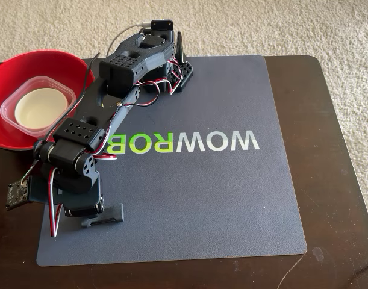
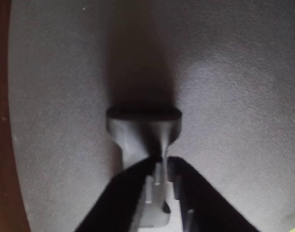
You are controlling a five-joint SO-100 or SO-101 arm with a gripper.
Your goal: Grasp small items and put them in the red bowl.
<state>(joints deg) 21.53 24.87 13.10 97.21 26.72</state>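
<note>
The black plastic buckle piece [image 1: 106, 217] lies on the grey mat at the front left. In the wrist view its T-shaped head [image 2: 144, 116] points away from me. My gripper [image 1: 89, 215] [image 2: 160, 162] stands over it, and the two black fingers [image 2: 116, 200] are nearly shut above its narrow stem. The red bowl [image 1: 15, 66] stands at the far left. It holds the clear square tub [image 1: 63, 90], and the small white bowl [image 1: 40, 108] sits inside the tub. The yellow-green clip is out of view.
The grey mat [image 1: 232, 198] with the WOWROB print covers most of the dark wooden table [image 1: 334, 150]. The arm's base [image 1: 171, 72] stands at the mat's far edge. A small camera board [image 1: 16, 194] hangs off the wrist at the left. Carpet lies beyond the table.
</note>
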